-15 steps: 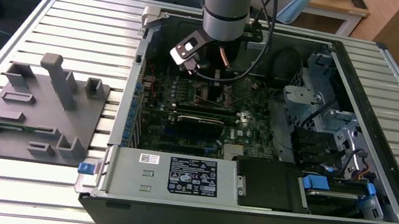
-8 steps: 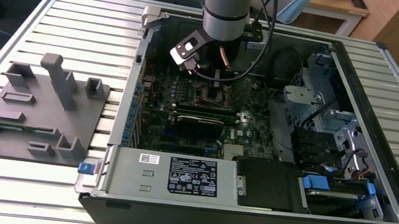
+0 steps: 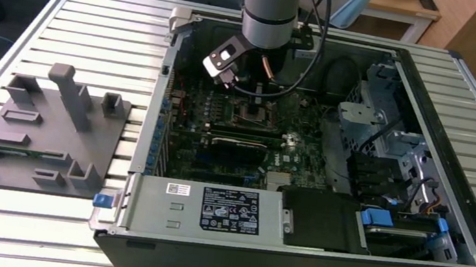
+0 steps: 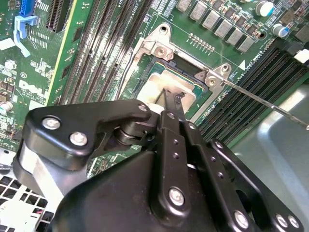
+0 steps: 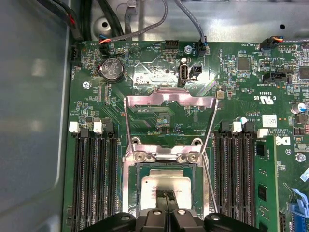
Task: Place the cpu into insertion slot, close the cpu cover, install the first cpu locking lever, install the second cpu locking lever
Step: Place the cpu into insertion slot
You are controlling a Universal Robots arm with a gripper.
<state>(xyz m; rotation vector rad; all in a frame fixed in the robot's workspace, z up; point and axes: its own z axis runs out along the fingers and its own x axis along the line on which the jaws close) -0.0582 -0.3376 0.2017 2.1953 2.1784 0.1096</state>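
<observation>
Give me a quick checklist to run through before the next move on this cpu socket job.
1. cpu lying in the insertion slot: ok.
2. cpu seated fully flat: cannot tell.
3. cpu cover closed over the chip: not ok, it is swung open.
4. Gripper clear of the cover's path: not ok, its shut tip sits at the cpu's top.
5. Locking lever latched: not ok, it sticks out free.

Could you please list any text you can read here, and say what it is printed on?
Label on the grey box: print too small to read.
White lettering on the green board: too small to read.
Chip, metal top: no marks I can read.
</observation>
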